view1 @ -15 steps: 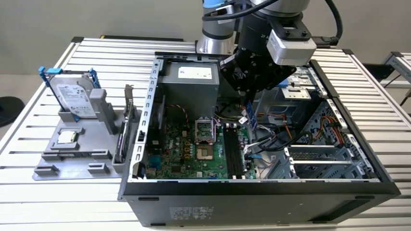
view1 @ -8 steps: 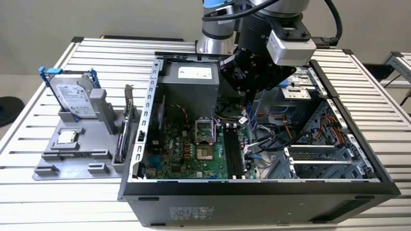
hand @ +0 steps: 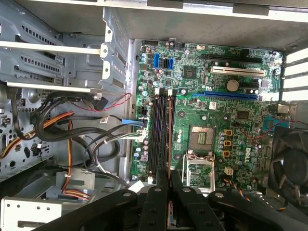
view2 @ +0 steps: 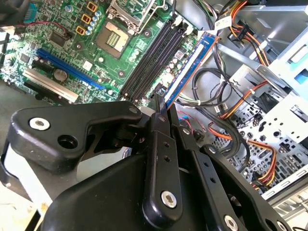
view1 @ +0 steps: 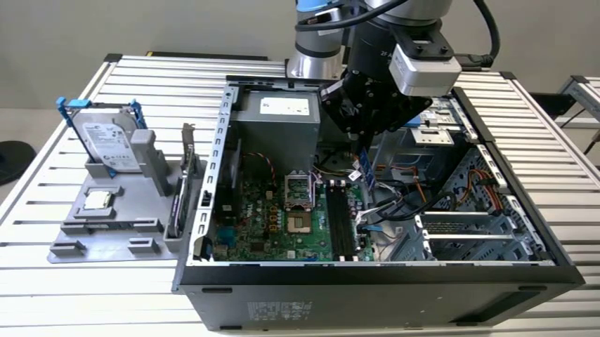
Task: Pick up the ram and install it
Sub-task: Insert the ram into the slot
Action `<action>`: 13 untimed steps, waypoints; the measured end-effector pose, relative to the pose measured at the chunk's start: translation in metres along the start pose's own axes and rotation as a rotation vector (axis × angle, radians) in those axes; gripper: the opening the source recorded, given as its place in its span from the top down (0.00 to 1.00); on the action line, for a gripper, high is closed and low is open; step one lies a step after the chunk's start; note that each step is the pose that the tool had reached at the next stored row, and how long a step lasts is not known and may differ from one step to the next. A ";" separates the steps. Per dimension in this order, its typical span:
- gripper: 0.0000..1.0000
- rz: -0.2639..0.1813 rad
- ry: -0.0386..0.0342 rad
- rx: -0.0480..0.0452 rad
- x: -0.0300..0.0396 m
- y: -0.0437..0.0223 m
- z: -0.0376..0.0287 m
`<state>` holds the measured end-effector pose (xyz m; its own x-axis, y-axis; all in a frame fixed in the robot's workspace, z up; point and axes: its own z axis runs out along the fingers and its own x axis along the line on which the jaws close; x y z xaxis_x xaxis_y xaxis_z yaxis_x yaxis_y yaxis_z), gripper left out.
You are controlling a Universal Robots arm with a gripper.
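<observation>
The ram (view2: 186, 65) is a long, thin blue stick with a contact edge, and my gripper (view2: 159, 109) is shut on the middle of it. In the exterior view the gripper (view1: 363, 137) hangs inside the open computer case (view1: 375, 277), and the ram (view1: 374, 172) points down from it towards the motherboard. In the first wrist view the ram (hand: 169, 137) is seen edge-on, running along the black memory slots (hand: 158, 137) on the side nearest the processor socket (hand: 199, 139). It hangs above the board, not seated in a slot (view1: 339, 225).
Bundles of cables (view1: 394, 203) lie beside the slots, towards the drive cage (view1: 468, 232). The power supply (view1: 277, 123) fills the case's far corner. At the exterior view's left, a grey holder (view1: 103, 225) carries a silver hard drive (view1: 108, 140), a processor (view1: 98, 201) and an upright card (view1: 187, 186).
</observation>
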<state>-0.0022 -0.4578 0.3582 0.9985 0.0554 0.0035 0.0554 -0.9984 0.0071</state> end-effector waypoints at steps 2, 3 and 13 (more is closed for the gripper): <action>1.00 0.000 0.0001 0.0000 0.0000 0.0000 0.0006; 1.00 0.000 0.0002 0.0000 0.0000 0.0000 0.0012; 1.00 0.000 0.0002 -0.0007 0.0001 -0.0003 0.0027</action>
<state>-0.0021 -0.4575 0.3555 0.9984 0.0556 0.0037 0.0555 -0.9984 0.0078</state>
